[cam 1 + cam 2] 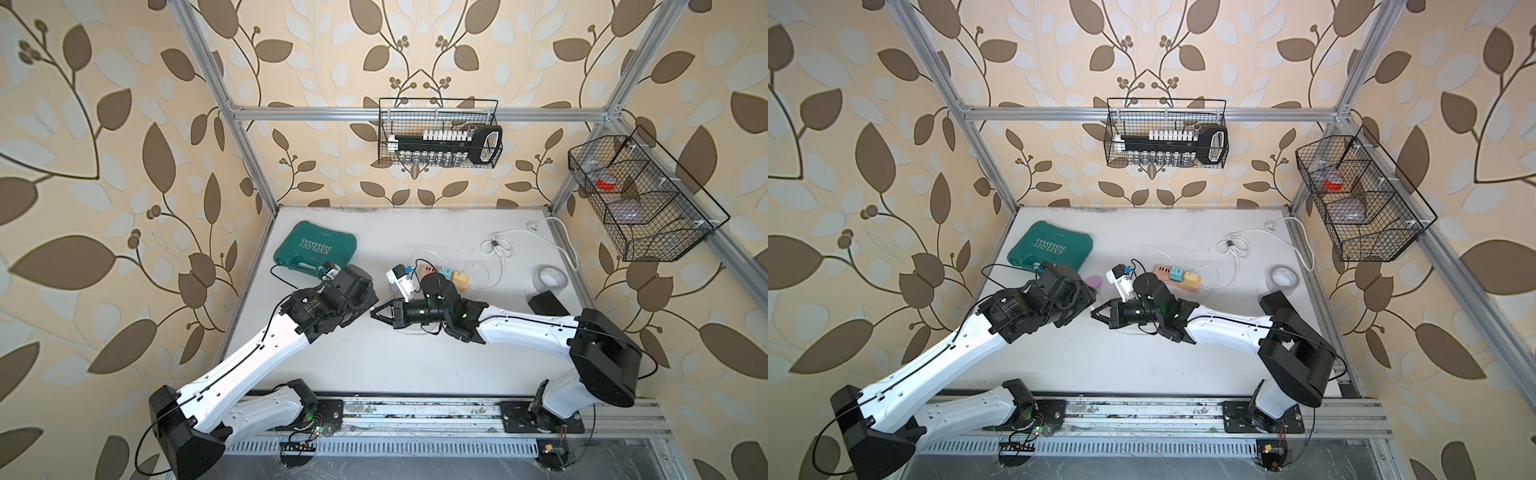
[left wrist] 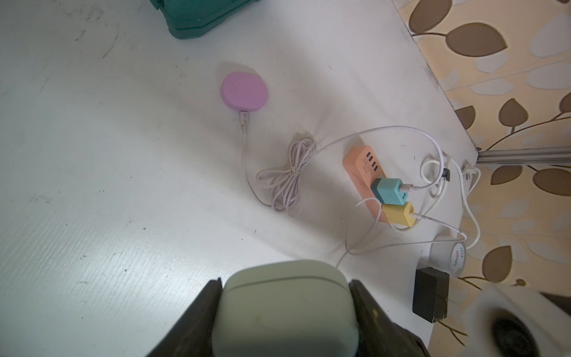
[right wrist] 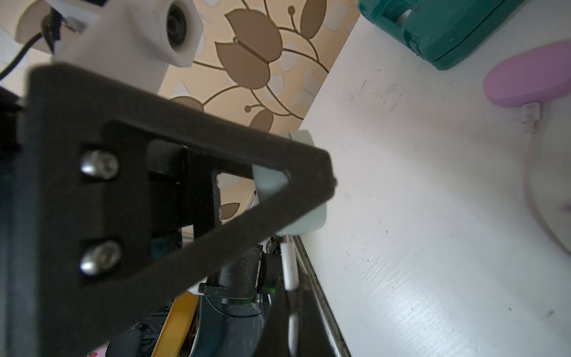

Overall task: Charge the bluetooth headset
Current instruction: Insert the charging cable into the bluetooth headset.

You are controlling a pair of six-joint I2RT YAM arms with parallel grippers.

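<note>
Right claw (image 1: 375,312) level, tight on cable (image 3: 289,262)

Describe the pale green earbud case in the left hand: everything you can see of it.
The earbud case is pale green, smooth matte plastic by its look, with rounded corners and a thin lid seam near one end; the lid is shut. The left hand clamps it by two opposite sides. In the right wrist view, a white plug, pinched in the right hand, meets the case's end; whether it is seated cannot be told.
</note>
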